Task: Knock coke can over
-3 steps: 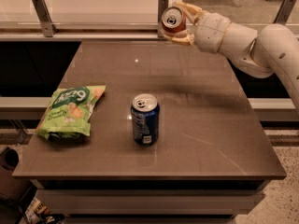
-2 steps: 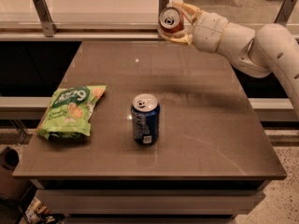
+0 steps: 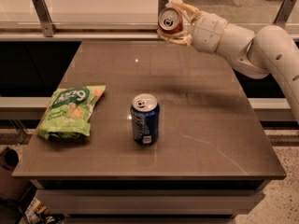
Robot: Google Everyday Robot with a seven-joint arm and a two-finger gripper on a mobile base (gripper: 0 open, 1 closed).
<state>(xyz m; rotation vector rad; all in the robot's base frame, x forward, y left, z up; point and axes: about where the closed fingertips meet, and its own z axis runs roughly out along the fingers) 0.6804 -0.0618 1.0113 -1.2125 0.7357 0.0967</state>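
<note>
Nearest, well toward the camera from the gripper [image 3: 172, 22] and a little to its left, a dark blue soda can [image 3: 145, 119] stands upright on the brown table [image 3: 215, 129]. Further left lies a green chip bag [image 3: 70, 112]. At the far edge, the gripper's fingers [image 3: 180, 7] pinch the coke can [image 3: 169, 22] from above and below, holding it off the tabletop with its silver top turned toward the camera. The white arm [image 3: 252, 50] reaches in from the right.
</note>
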